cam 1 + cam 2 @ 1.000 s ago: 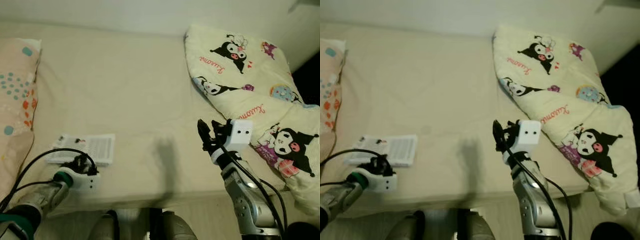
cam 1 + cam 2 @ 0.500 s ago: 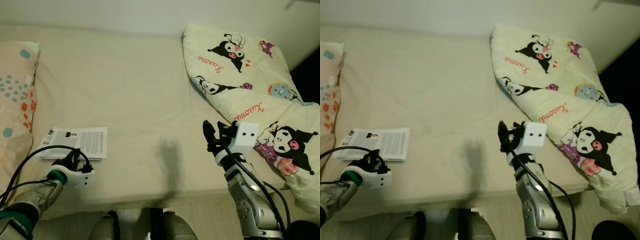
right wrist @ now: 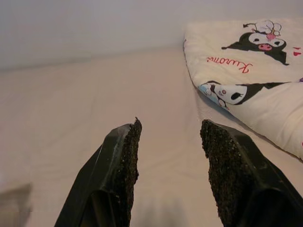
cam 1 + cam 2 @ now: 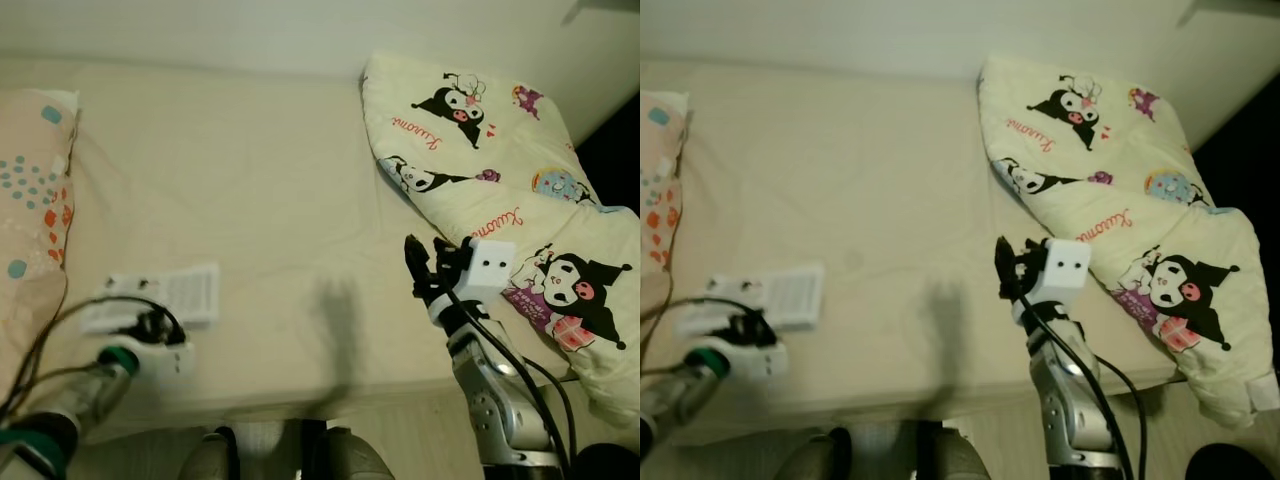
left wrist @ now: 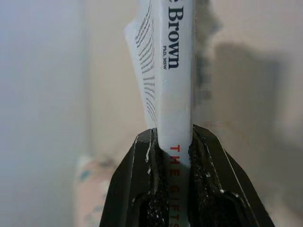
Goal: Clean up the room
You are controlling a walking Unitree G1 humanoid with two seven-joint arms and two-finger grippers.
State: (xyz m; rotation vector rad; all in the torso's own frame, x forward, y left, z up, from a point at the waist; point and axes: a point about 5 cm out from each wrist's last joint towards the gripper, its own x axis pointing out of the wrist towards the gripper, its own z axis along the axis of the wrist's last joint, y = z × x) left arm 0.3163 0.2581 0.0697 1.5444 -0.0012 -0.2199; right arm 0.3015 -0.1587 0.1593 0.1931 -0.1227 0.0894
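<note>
1. Bed [image 4: 250, 200] is filling most of the head view; a cream sheet is covering it, and every place below is given against this bed.
2. Cartoon-print quilt [image 4: 500, 180] is lying bunched along the bed's right side, running from the far edge down to the near corner.
3. Dotted pillow [image 4: 30, 200] is sitting at the bed's left edge.
4. Book [image 4: 165, 297] is at the bed's near-left part, just beside the pillow; it is blurred in the head views, but it is lifting off the sheet in the left hand.
5. Left hand [image 5: 174, 146] is clenching on the book's spine, both black fingers [image 5: 142, 163] pressing the white spine from either side, the pages fanning beyond the tips.
6. Right hand [image 3: 168, 137] is hovering over the bed's near edge beside the quilt, released, fingers spread with a clear gap, touching nothing.
7. Step in hand looks like clearing the book off the bed. Judgement: the grip is sitting on the spine only, so the pages may flop open; lifting slowly and keeping the spine level should be helping. The cable by the left wrist is looping close to the book and could snag.
</note>
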